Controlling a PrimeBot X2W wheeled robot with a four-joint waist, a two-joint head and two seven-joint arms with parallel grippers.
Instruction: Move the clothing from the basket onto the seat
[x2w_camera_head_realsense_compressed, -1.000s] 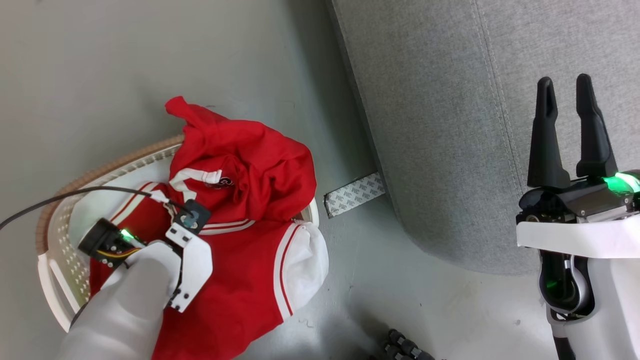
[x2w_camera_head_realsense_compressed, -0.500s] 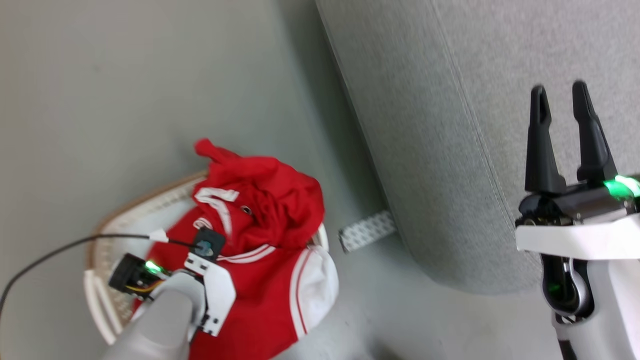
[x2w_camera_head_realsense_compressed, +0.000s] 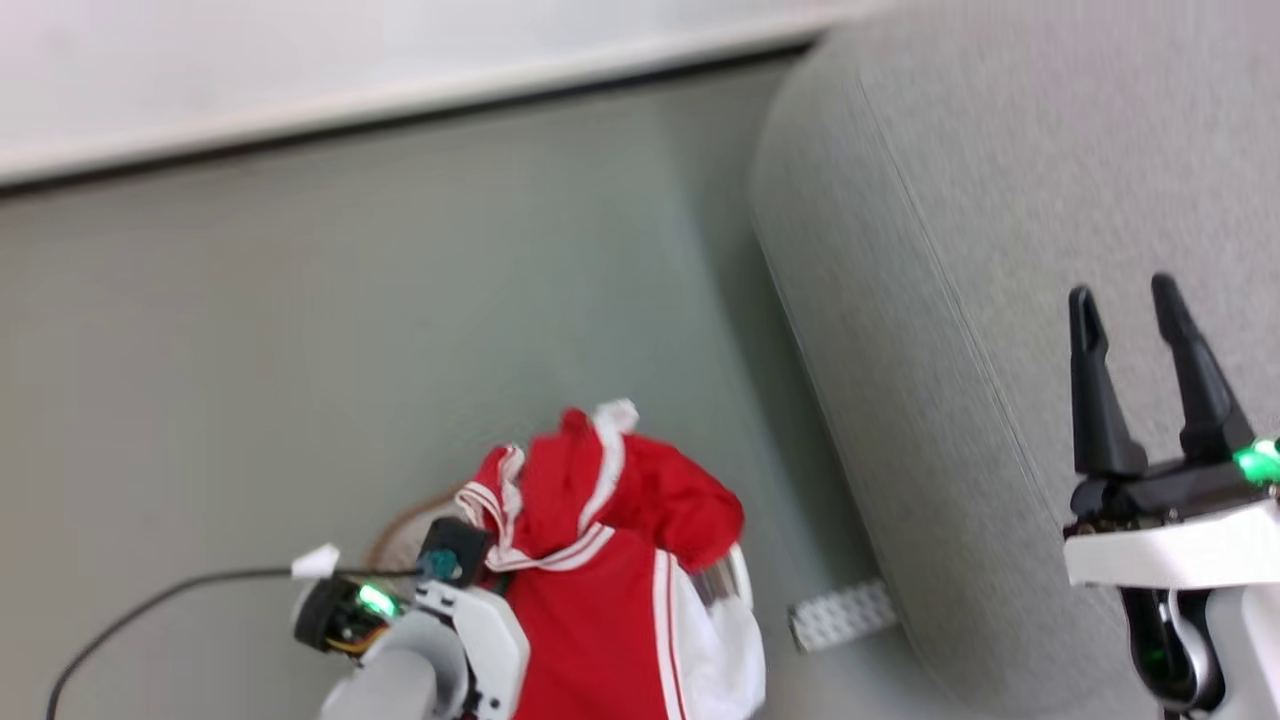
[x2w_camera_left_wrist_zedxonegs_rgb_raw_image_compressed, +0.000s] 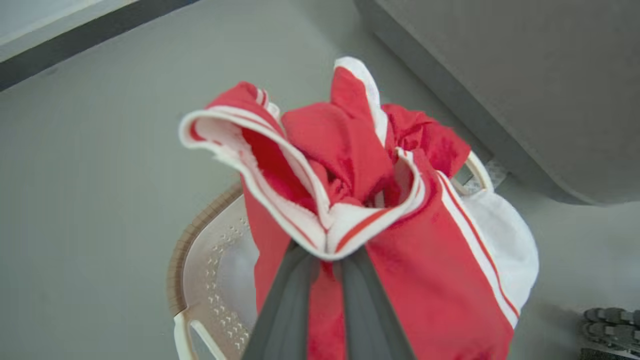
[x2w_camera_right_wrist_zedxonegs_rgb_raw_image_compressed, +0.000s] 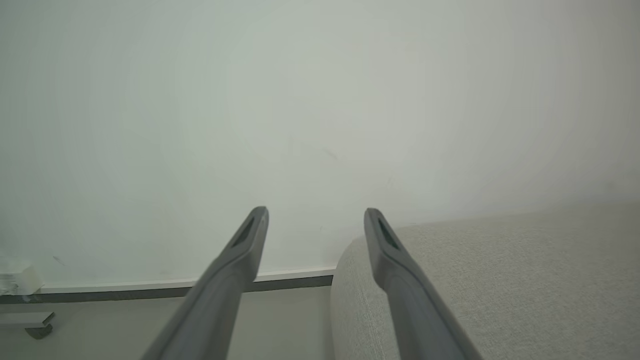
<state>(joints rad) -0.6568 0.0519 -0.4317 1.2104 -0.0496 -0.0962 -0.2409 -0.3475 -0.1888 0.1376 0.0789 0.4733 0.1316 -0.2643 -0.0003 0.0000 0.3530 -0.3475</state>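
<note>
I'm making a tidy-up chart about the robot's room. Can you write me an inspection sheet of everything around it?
Surface: smooth grey-green floor.
Job's things: red clothing bunched up, hanging above the cream basket; grey seat beside them, nothing on the part in view.
Clutter: patterned strip on the floor at the seat's foot; dark ribbed thing, too unclear to name.
Grippers: left gripper shut on the clothing; right gripper open and empty, by the seat.
Cables: black cable running to the left wrist.
Surroundings: white wall with dark skirting.
</note>
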